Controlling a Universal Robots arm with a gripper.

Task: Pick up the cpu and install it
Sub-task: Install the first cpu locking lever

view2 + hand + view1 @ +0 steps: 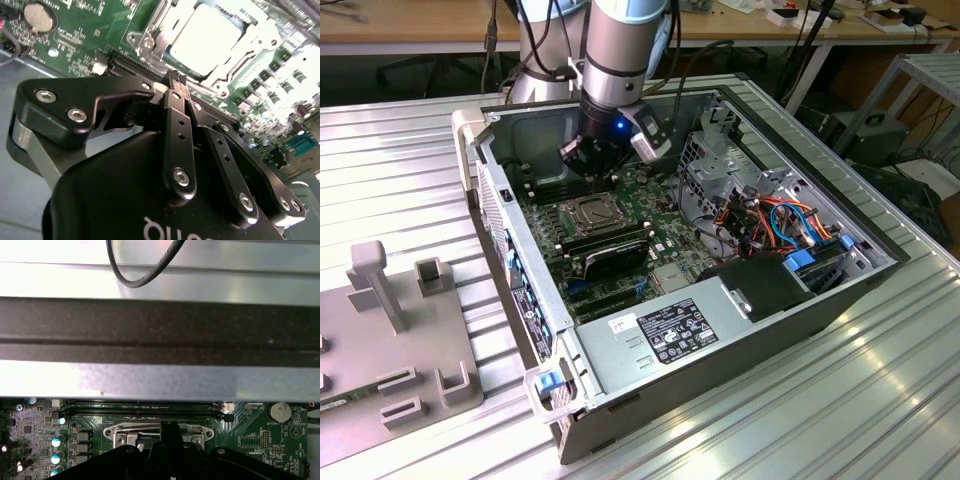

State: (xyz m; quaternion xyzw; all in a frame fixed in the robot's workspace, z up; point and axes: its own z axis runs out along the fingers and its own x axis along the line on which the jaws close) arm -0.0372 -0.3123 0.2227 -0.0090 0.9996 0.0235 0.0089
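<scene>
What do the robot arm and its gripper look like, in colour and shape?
The arm is a silver-grey tube with a light blue joint cap and black cables alongside. The gripper is matte black, with flat linked bars joined by silver screws, narrow fingers, and white lettering on its body.

- Ribbed aluminium table (880, 400) carries the load.
- Open computer case (740, 345) lies directly on it.
- Grey fixture plate (390, 340) at exterior view's left.
</scene>
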